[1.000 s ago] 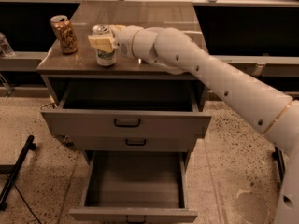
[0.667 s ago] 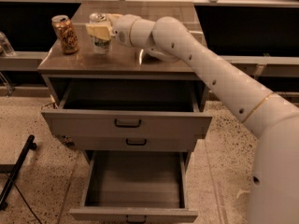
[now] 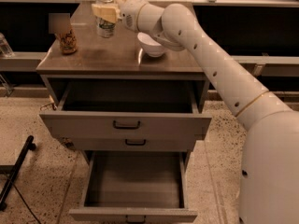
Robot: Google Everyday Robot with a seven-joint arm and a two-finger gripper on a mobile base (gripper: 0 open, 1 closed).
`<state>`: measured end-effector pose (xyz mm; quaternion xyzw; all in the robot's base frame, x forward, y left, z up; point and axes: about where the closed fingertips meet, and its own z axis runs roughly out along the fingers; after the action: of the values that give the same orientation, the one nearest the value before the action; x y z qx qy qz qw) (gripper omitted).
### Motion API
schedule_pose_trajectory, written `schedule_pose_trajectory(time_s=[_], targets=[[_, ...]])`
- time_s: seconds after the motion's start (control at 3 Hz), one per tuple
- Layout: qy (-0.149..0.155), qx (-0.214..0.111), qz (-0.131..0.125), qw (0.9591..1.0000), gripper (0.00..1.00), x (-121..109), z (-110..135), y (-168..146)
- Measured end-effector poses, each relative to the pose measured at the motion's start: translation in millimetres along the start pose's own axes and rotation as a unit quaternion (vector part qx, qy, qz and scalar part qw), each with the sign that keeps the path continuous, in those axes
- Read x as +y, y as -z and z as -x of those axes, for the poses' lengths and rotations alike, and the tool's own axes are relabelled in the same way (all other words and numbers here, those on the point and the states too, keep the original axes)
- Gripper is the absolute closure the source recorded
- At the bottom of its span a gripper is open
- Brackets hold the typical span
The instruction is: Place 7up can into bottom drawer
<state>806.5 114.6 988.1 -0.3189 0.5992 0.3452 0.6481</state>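
Starting at the left, a brown patterned can [image 3: 68, 41] is seen standing on the surface [image 3: 93, 62]. Just right of it, the 7up can [image 3: 106, 28] is clamped in the gripper [image 3: 105, 14] near the back of the surface, so the grasp looks done and the carry seems to be the step in hand. A white bowl [image 3: 152, 45] sits further right. Below, the bottom drawer [image 3: 135, 181] is open. Next, the can probably has to be brought forward past the open upper drawer [image 3: 126, 125] and lowered in.

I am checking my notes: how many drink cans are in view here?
2. The white, green-marked 7up can is held in the gripper over the back of the brown cabinet top; the brown-gold patterned can stands near its left edge. Others may be hidden.
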Motion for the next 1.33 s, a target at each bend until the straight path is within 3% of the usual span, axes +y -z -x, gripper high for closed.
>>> schedule_pose_trajectory(time_s=[1.0, 1.33], targets=[[0.000, -0.024, -0.005, 0.9997, 1.00, 8.4, 38.5, 64.1], [0.002, -0.038, -0.001, 0.9993, 1.00, 15.6, 49.0, 100.7]])
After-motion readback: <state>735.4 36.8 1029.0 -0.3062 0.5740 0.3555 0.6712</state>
